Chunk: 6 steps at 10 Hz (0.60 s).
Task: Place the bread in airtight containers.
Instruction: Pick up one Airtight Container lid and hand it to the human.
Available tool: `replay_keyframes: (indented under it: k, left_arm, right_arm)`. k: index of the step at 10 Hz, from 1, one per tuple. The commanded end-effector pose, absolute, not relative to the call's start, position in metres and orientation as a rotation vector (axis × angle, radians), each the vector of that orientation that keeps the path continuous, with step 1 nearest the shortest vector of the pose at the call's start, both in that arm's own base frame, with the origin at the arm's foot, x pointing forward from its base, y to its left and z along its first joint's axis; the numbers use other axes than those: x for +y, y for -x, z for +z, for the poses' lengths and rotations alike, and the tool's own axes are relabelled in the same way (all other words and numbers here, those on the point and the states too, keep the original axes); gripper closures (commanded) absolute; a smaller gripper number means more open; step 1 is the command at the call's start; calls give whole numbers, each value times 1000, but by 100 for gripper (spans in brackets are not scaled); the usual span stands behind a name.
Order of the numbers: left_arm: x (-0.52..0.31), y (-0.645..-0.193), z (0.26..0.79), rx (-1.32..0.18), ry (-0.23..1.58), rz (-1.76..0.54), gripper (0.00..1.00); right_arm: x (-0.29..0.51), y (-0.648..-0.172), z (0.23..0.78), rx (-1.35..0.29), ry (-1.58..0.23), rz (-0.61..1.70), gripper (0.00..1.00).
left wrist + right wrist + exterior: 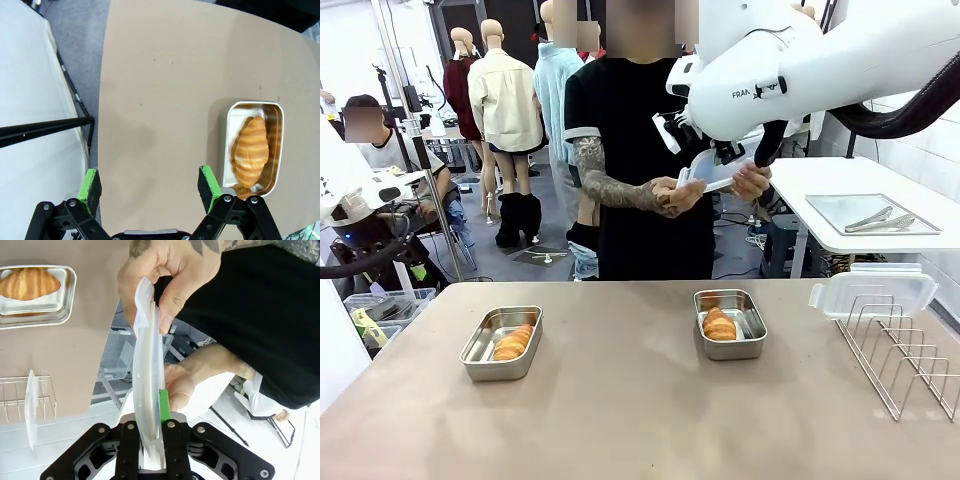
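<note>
One bread roll (251, 150) lies lengthwise in the left container (229, 135). The container sits just outside one green pad (207, 186) of the left tool (150, 186). That tool's jaws are spread wide and released, with bare desk (175, 75) between them and ahead of them. The second bread roll (719, 324) lies in the right container (750, 345), well below the right tool (152, 410) and off to one side of it. Both containers are open-topped.

The right tool is raised above the far edge of the desk and clenched on the edge of a clear lid (146, 355), which stands edge-on straight out from its fingers. The person across the desk grips the same lid. One hand (160, 275) pinches its far end ahead of the tool, and the other hand (180, 385) presses against it right beside the green pad. Together the two hands crowd the space around the tool's tips.

A second lid (873, 292) stands upright in a wire rack (905, 350) at the right end of the desk, beside the right container.
</note>
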<state>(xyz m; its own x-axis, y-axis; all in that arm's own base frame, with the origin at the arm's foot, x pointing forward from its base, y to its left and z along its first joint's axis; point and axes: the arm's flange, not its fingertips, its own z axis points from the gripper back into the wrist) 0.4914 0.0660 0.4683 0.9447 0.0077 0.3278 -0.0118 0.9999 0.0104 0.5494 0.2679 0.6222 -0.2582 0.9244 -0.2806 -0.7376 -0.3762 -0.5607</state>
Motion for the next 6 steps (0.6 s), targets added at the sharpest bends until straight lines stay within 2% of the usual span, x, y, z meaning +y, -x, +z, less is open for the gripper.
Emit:
replay_keyframes:
  k: [1, 4, 5, 6]
  left_arm:
    - [66, -489, 469, -341, -30, 19, 0]
    - [66, -489, 469, -341, -30, 19, 0]
    - [66, -489, 469, -341, -30, 19, 0]
    - [66, -489, 469, -341, -30, 19, 0]
  right_arm:
    - [267, -545, 631, -363, 645, 1827, 66]
    - [247, -497, 649, -321, 575, 1876, 8]
    - [232, -478, 655, -289, 562, 1867, 0]
    - [214, -465, 663, -281, 523, 1808, 0]
